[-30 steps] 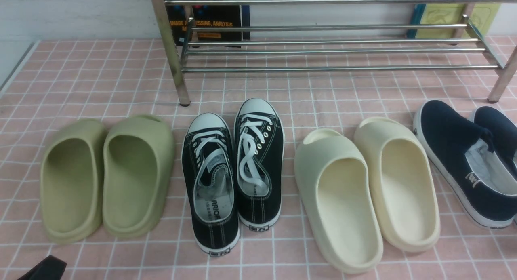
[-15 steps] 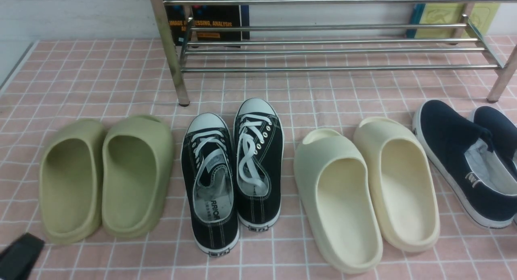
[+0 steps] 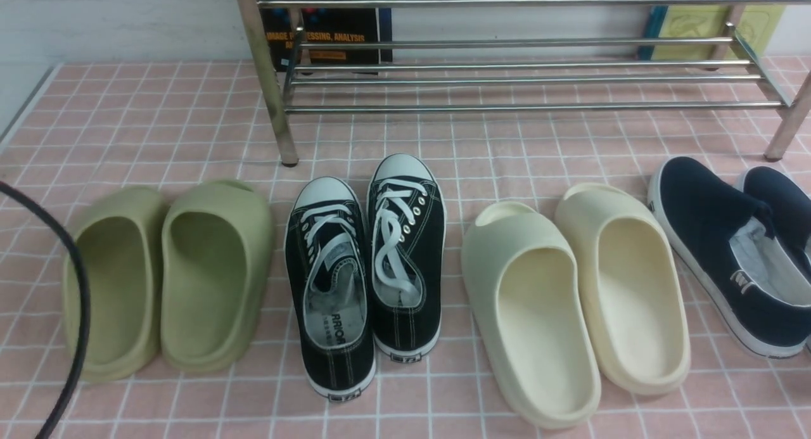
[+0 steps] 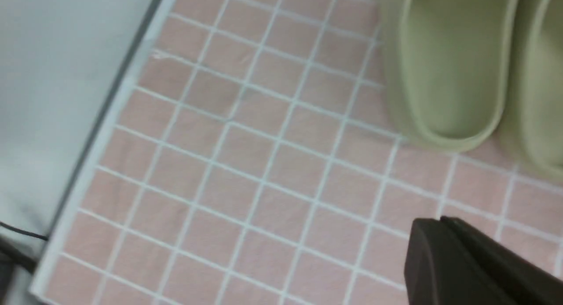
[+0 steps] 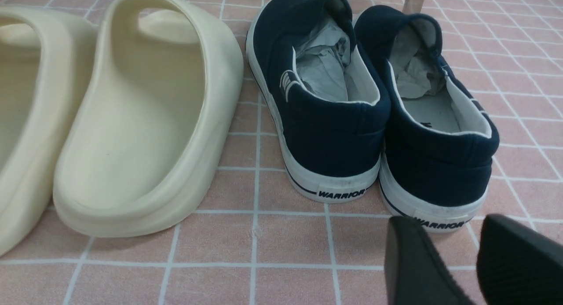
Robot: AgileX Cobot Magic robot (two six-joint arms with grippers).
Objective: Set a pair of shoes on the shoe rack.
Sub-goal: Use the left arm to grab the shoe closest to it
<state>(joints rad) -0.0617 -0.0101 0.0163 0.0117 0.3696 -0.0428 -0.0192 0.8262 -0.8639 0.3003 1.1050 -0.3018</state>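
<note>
The pair of shoes, two black canvas sneakers (image 3: 329, 287) (image 3: 405, 249) with white laces and toe caps, stands side by side on the pink checked cloth, toes toward the shoe rack (image 3: 507, 108). The rack is a low frame of silver tubes at the back, with nothing on its bars. My left gripper (image 4: 440, 219) is shut on nothing, over bare cloth near the heel of a green slide (image 4: 453, 67), far left of the sneakers. Behind the heels of the navy slip-ons (image 5: 325, 98), my right gripper (image 5: 446, 228) stands open and empty. Neither gripper shows in the front view.
Green slides (image 3: 168, 277) lie left of the sneakers, cream slides (image 3: 570, 293) to their right and navy slip-ons (image 3: 722, 249) at far right. Books (image 3: 329, 27) lean behind the rack. A black cable (image 3: 79, 299) arcs over the left side. The table's left edge (image 4: 101, 133) is close.
The black tip of my left gripper slid left along the bottom of the front view and out of it. A black cable now arcs there. The shoes have not moved.
</note>
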